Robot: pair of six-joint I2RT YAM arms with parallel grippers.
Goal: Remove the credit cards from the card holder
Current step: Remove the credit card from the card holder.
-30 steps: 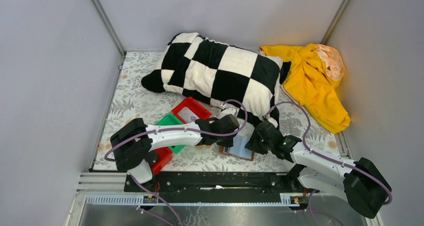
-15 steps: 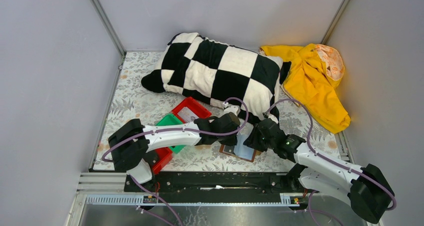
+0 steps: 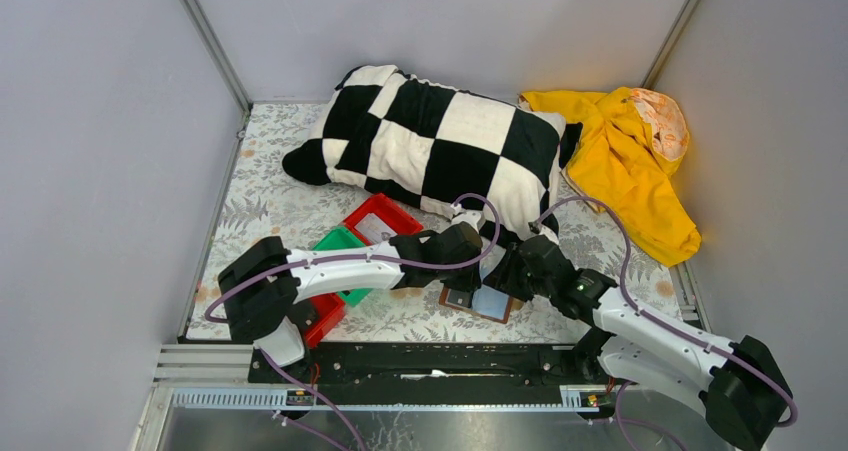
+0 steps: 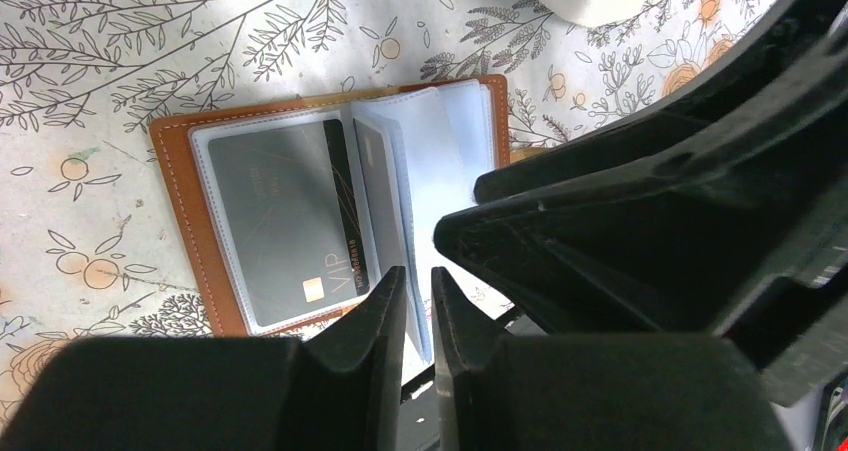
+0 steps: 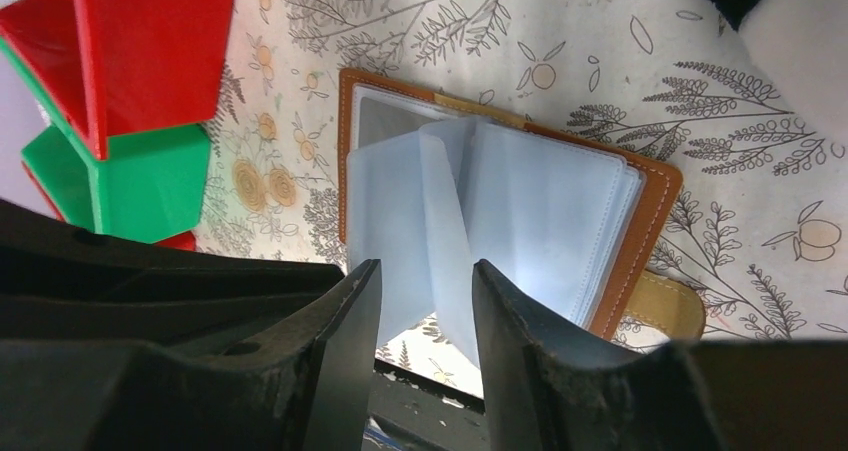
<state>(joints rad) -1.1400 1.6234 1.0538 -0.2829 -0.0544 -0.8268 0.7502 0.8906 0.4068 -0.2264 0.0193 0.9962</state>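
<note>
Leather showed brown around the rim of the card holder (image 4: 178,201), which lay open and flat on the table (image 3: 270,211), close to its near edge and about midway along it, between the two grippers. A grey card (image 4: 280,211) marked VIP sat in the clear pocket on one face. Loose translucent sleeves (image 5: 520,211) fanned up from the spine. The left gripper (image 4: 418,283) hung just over the holder, its fingers almost together with only a slit between them. A sleeve's edge ran into that slit; whether it was pinched could not be told. The right gripper (image 5: 425,271) stood with its fingers apart, one raised sleeve in the gap. A red bin (image 5: 150,41) and a green bin (image 5: 150,181) lay beside the holder, toward the table's left edge.
</note>
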